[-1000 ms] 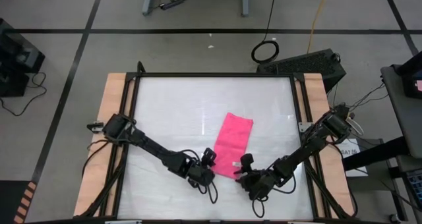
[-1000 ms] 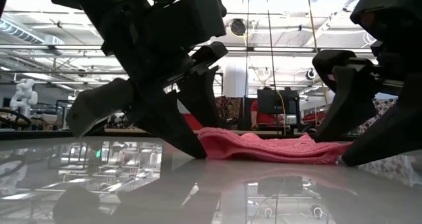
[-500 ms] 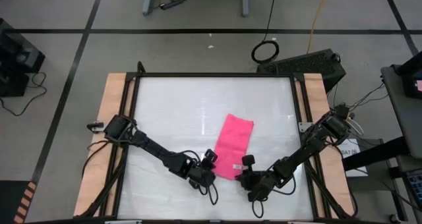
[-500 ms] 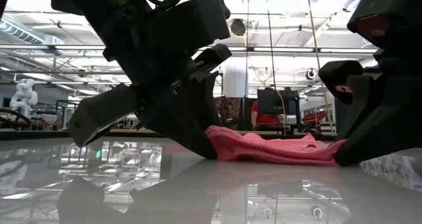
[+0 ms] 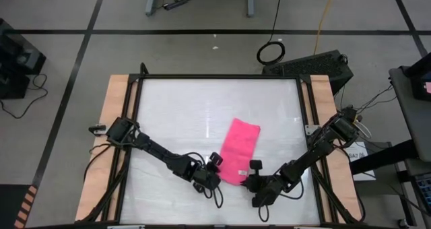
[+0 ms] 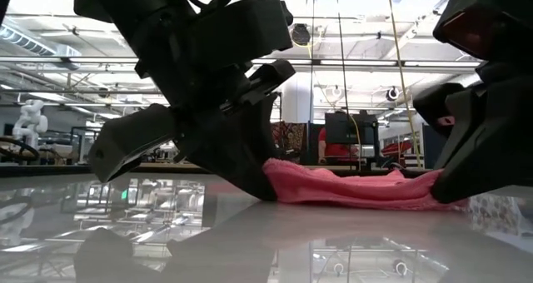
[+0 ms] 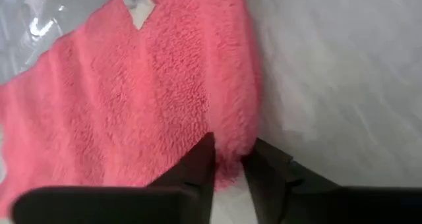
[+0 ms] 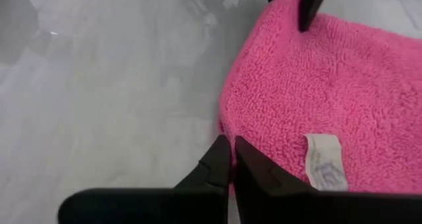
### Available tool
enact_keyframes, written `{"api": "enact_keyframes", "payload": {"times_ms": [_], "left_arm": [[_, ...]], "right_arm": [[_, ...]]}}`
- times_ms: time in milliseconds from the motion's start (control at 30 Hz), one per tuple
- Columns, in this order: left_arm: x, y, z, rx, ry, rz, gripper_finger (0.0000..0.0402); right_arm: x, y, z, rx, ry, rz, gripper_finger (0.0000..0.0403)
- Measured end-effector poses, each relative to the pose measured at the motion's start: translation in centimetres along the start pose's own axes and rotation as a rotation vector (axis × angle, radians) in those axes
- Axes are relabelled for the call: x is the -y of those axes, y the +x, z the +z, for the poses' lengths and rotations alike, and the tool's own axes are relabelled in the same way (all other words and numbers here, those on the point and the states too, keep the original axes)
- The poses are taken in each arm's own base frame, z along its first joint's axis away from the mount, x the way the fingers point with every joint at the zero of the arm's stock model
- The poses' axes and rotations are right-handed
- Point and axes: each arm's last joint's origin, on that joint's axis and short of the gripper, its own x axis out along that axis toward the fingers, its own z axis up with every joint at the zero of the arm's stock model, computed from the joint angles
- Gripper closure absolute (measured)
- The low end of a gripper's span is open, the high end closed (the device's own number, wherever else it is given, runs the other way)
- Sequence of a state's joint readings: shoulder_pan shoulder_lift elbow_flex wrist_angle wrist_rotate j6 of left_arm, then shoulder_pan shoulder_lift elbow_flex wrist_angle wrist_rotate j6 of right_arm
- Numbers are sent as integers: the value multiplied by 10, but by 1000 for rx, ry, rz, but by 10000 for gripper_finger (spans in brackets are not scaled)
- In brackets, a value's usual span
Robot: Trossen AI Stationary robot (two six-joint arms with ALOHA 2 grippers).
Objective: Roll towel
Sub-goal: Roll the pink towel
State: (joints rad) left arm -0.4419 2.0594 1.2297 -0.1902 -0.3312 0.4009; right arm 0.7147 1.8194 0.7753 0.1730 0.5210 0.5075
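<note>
1. Towel (image 5: 240, 151): one bright pink soft cloth, flat on white glossy tabletop (image 5: 182, 114).
2. Left gripper (image 7: 229, 163): partly open at one near corner; right gripper (image 8: 231, 159): clenched on the other.
3. Right wrist view shows white label (image 8: 326, 161).

Two dark, slender jointed arms are seen, each trailed by looping black cables and ended by blunt black tapering fingers (image 8: 221, 159).

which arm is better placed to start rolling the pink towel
Neither clearly; both. The left gripper is partly open at one near corner of the towel, the right gripper pinches the other. The towel lies flat on the table, so rolling likely needs both together.
</note>
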Motion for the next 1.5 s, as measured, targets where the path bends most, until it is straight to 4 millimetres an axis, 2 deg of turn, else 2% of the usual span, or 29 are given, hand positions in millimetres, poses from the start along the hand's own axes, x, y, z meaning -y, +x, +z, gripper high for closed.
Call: {"api": "enact_keyframes", "payload": {"times_ms": [200,333,633,733,1133,1367,1500], "left_arm": [[6,-3,1,-36,22,63,224],[11,-5,1,-64,48,74,202],[18,-8,3,-57,63,89,218],[21,-8,6,-38,62,97,221],[25,-9,20,108,26,85,221],[36,13,17,88,74,118,221],[37,18,16,90,71,122,222]], "right_arm": [[0,0,0,-1,52,3,402],[2,-5,2,-11,101,-2,403],[11,-34,22,13,196,-5,403],[17,-38,23,-12,231,-28,403],[22,-36,20,-48,271,-55,402],[21,-36,20,-47,280,-55,402],[21,-36,20,-47,289,-56,402]]}}
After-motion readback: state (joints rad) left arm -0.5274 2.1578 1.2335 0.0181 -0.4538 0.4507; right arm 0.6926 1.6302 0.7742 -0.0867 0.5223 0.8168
